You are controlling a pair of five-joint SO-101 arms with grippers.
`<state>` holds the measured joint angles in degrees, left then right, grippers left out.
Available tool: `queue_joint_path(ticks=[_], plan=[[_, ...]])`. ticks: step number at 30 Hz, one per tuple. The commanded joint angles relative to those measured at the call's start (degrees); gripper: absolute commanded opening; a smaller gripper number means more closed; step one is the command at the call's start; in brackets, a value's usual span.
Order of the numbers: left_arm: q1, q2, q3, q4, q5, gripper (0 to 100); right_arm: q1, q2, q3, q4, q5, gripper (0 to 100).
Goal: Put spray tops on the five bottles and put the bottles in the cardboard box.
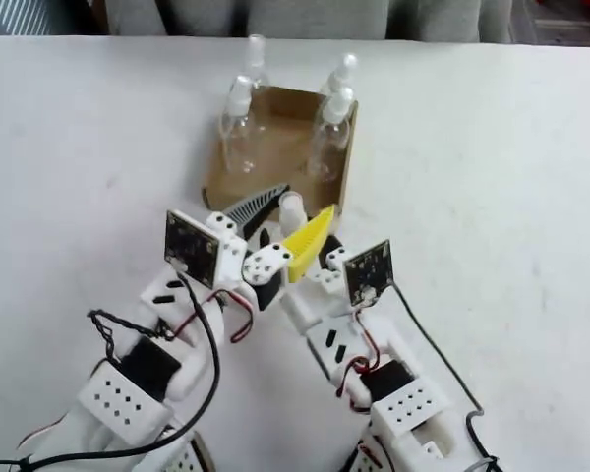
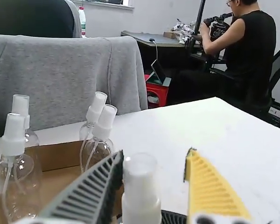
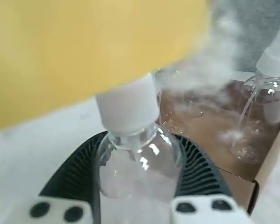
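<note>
High view, 5th bottle: spray top (image 1: 293, 206) shows betw. the two arms, at near edge of cardboard box (image 1: 280, 147), bottle upright and just outside the near wall. Can't tell if base rests on table (image 1: 492, 147) or is lifted

Right wrist view: clear body of 5th bottle (image 3: 135, 177) clamped in right gripper (image 3: 137, 140), black fingers hugging both sides. White top seated on the neck

Left wrist view: left gripper (image 2: 154, 154) straddles the top w/ a narrow gap, not clamped. Grey finger (image 2: 93, 186) touches the top's side, yellow finger (image 2: 207, 186) stands just apart from it

Four other bottles (image 1: 331, 128) upright w/ white tops on. Near pair inside box; far pair at far wall, can't tell if inside or just behind it

Box sits on white table, arms' bases on near side
</note>
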<state>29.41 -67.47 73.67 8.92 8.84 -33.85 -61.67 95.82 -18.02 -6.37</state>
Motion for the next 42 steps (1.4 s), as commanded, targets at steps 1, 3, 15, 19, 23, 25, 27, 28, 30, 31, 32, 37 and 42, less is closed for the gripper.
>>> queue_joint_path(ticks=[1, 3, 15, 19, 23, 25, 27, 28, 30, 31, 32, 37, 42], plan=[[0.6, -1.1, -0.6, 0.3, 0.0, 22, 0.2, -1.0, 0.6, 0.1, 0.5, 1.6], [0.2, -1.1, -0.9, 0.3, -0.2, 22, 0.7, -1.0, 0.6, 0.1, 0.5, 1.6], [-4.6, -21.1, -3.1, 15.6, -0.4, 22, 3.0, -1.0, 0.4, 0.0, 0.5, 1.6], [-7.0, -27.4, -3.0, 23.3, -0.4, 22, 3.1, -1.0, 0.3, 0.0, 0.4, 1.6], [-12.8, -29.2, -2.9, 28.6, -0.4, 22, 5.0, -1.0, -0.6, 0.3, 0.2, 1.6], [-15.3, -29.2, -2.8, 29.6, -0.4, 22, 6.3, -1.0, -0.9, 0.1, 0.1, 1.6], [-16.8, -29.4, -0.9, 29.2, -0.2, 21, 7.2, -1.0, -1.0, 0.0, 0.1, 1.6], [-17.2, -29.4, 0.3, 29.2, -0.2, 19, 7.4, -1.0, -1.0, 0.0, 0.1, 1.6], [-17.5, -29.4, 2.8, 29.1, -0.3, 12, 7.6, -1.0, -1.1, 0.0, 0.1, 1.6], [-17.5, -29.4, 4.0, 29.1, -0.4, 6, 7.6, -1.0, -1.5, 0.0, 0.1, 1.6], [-17.5, -29.4, 5.0, 28.8, -0.4, 1, 7.7, -1.0, -1.6, 0.0, 0.1, 1.6], [-20.2, -29.4, 9.7, 26.4, 0.0, 5, 8.0, -1.0, -2.4, 0.0, 0.1, 1.6], [-22.3, -29.4, 18.1, 22.7, 0.0, 2, 10.9, -0.6, -6.1, -2.2, 0.1, 1.6]])
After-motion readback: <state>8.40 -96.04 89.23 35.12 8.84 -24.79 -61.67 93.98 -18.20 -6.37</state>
